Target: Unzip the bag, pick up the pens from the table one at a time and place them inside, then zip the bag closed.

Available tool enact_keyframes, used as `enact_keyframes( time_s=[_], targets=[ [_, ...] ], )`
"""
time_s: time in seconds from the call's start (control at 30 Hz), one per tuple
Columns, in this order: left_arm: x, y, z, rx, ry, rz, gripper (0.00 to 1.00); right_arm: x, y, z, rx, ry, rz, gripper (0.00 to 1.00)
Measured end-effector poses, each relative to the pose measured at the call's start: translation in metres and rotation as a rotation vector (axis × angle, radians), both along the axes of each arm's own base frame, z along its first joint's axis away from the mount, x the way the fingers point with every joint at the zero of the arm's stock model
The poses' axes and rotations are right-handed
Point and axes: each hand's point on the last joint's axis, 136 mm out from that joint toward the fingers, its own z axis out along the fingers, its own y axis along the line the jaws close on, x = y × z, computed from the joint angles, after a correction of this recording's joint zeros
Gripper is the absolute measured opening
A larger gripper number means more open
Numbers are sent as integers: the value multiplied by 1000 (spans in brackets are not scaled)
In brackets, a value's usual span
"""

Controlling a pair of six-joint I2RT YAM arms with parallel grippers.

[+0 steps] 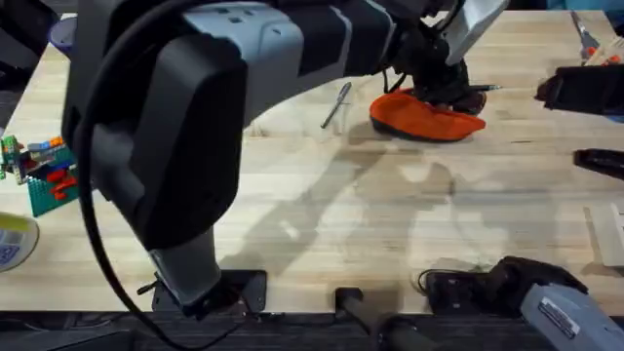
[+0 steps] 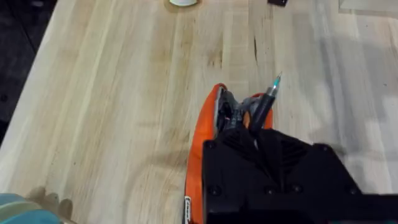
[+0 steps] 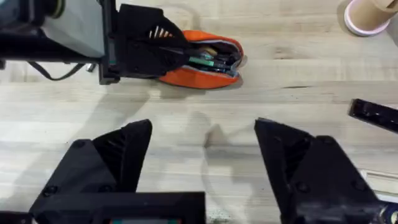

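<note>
The orange bag lies unzipped at the far middle of the table. My left gripper reaches across to it and is shut on the black pen, whose greenish tip pokes out over the bag's open mouth. In the right wrist view, the pen's green accent shows inside the opening of the bag. The silver-grey pen lies loose on the wood just left of the bag. My right gripper hovers open over bare table, to the right of the bag.
Toy bricks and a tape roll sit at the left edge. Black items lie at the right edge, and a tan cup stands beyond the bag. Bare wood fills the middle.
</note>
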Motion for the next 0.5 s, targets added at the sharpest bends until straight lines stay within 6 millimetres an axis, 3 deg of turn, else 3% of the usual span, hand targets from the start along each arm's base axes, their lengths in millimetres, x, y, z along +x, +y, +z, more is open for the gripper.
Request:
enact_keyframes(
  time_s=[0.5],
  targets=[
    [2,7,-23,69,33,31,41,1,3,1,-1,-6,13,996]
  ],
)
